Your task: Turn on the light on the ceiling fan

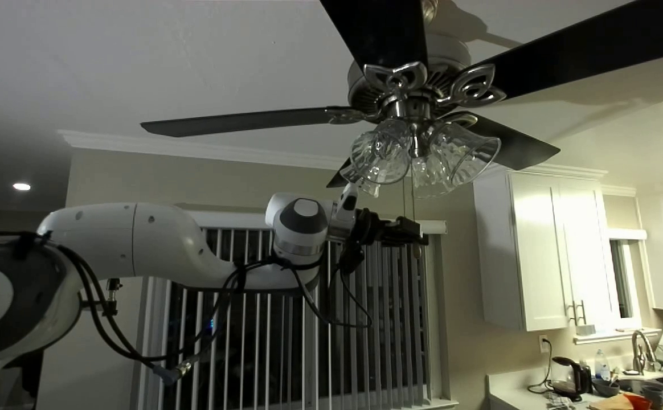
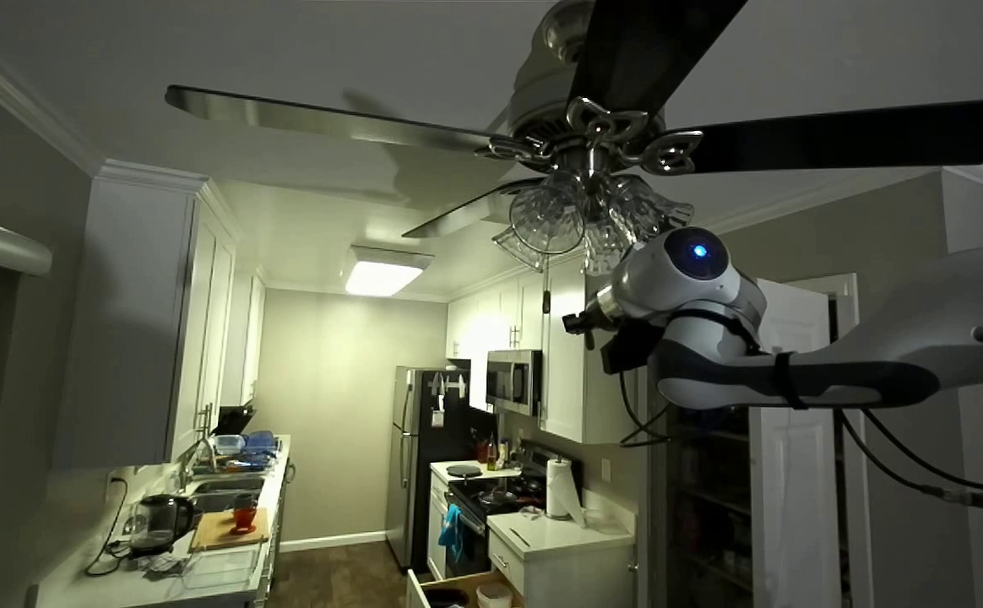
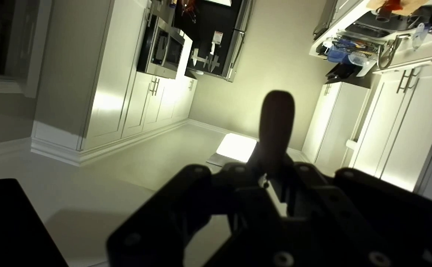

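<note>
The ceiling fan (image 1: 411, 105) (image 2: 542, 97) has long dark blades and a chrome hub. Its light (image 1: 385, 151) (image 2: 546, 215), a cluster of clear ribbed glass shades, hangs below the hub and shows no glow. Two thin pull chains (image 1: 413, 193) hang from it. My gripper (image 1: 421, 234) (image 2: 574, 323) is just below the shades, with its fingertips close together. In the wrist view, a dark reddish-brown pendant (image 3: 276, 126) sticks out from between the fingertips (image 3: 270, 167). It hangs below the fingers in an exterior view (image 1: 417, 250). A dark fob (image 2: 546, 301) on another chain hangs apart, beside the gripper.
Fan blades (image 1: 252, 121) spread above the arm, and one blade (image 3: 12, 222) fills a corner of the wrist view. The shades sit close above the wrist. White cabinets (image 1: 553, 245) and vertical blinds (image 1: 303, 341) stand behind. A kitchen ceiling panel (image 2: 383, 277) glows.
</note>
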{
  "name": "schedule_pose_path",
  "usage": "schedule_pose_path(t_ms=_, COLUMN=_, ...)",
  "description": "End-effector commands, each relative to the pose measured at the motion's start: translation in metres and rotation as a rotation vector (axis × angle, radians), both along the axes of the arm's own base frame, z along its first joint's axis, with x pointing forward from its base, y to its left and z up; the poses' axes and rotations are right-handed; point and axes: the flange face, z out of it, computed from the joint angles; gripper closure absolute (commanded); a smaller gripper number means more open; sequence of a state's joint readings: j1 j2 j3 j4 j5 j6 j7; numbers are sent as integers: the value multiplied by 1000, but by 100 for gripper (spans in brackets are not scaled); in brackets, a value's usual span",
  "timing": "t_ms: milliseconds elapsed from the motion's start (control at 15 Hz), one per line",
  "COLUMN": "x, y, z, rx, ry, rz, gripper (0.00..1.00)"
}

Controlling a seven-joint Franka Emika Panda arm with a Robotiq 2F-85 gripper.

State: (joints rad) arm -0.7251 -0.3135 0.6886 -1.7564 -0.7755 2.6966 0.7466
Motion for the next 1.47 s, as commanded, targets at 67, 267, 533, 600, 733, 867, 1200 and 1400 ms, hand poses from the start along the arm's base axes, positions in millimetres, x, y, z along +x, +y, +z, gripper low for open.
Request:
schedule_pose_path(t_ms=67, x=13, y=1, z=-22, rx=5, ry=105, rz=24, gripper=96)
schedule_pose_path(t_ms=267, x=11, y=10, z=-30, rx=26, ry=150, rz=63, gripper=96)
schedule_pose_path(t_ms=533, x=-1, y=11, z=-15, rx=-4, ry=123, rz=71, gripper=96)
schedule_pose_path(t_ms=600, x=4, y=2, z=-6, rx=-28, ry=91, rz=67, gripper=96)
schedule_pose_path(t_ms=733, x=2, y=-1, z=3, rx=-113, ry=42, rz=53, gripper=96)
schedule_pose_path(t_ms=867, x=3, y=-5, z=5, rx=-169, ry=26, rz=38, gripper=66)
schedule_pose_path(t_ms=1200, x=12, y=-12, z=-8, rx=-178, ry=72, rz=37, gripper=35)
schedule_pose_path(t_ms=1400, x=13, y=-15, z=-22, rx=-158, ry=123, rz=30, gripper=17)
